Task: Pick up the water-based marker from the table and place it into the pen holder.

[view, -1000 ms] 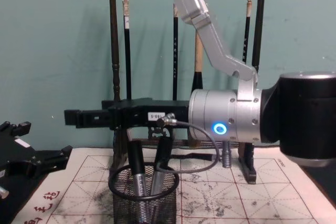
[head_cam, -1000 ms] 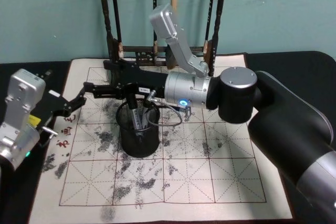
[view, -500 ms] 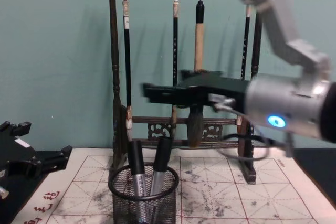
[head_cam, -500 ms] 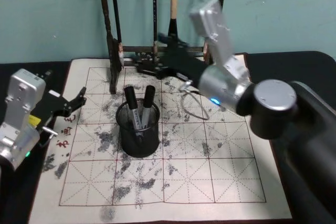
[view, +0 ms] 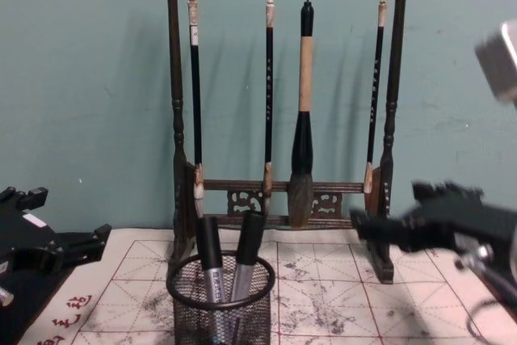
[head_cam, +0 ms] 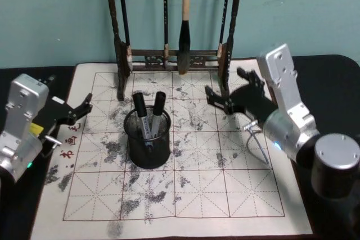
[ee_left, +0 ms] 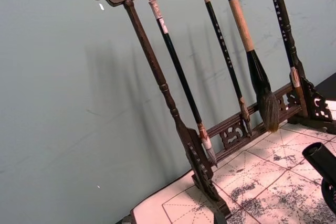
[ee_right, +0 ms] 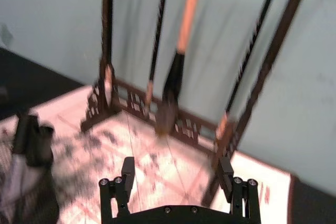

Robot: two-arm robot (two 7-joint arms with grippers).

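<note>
Over the ink-stained mat, the right end effector (head_cam: 228,94) is seen spread and empty, best drawn clear of the pen holder (head_cam: 148,139) where two markers (head_cam: 148,115) stand, while the left end effector (head_cam: 79,111), spread, is parked aside.

Red characters are printed on the mat's (head_cam: 185,226) left margin, too small to read.

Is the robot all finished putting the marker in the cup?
It looks finished. Two markers stand upright in the pen holder, caps poking above its rim. Nothing is in hand: the right gripper sits beside the brush rack with open, empty jaws, and the left gripper rests open at the mat's edge. No marker lies on the mat.
</note>
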